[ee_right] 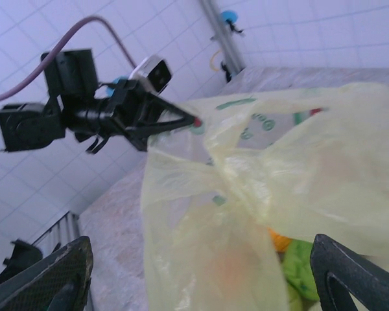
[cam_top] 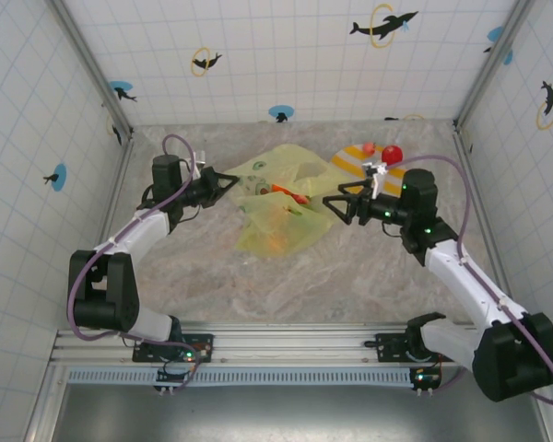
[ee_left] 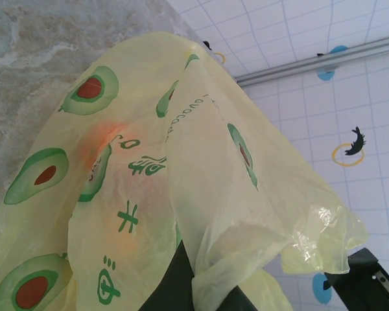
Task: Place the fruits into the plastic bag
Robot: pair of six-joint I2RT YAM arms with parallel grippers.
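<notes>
The plastic bag (cam_top: 275,210), thin yellow-green with avocado prints, lies mid-table, its left rim lifted. My left gripper (cam_top: 227,182) is shut on that rim; in the left wrist view the film is bunched between the dark fingers of the left gripper (ee_left: 204,285). An orange fruit (cam_top: 276,242) glows through the plastic bag (ee_left: 149,149). My right gripper (cam_top: 337,204) stands open at the bag's right side. In the right wrist view the right gripper (ee_right: 201,249) straddles the plastic bag (ee_right: 259,188), with an orange fruit (ee_right: 280,241) and a green fruit (ee_right: 302,269) inside. A red fruit (cam_top: 392,152) sits on the plate.
The yellow-and-white striped plate (cam_top: 350,158) lies at the back right, behind my right gripper, with a small red piece (cam_top: 369,146) on it too. Tiled walls and metal posts close in the marble table (cam_top: 286,285) on three sides.
</notes>
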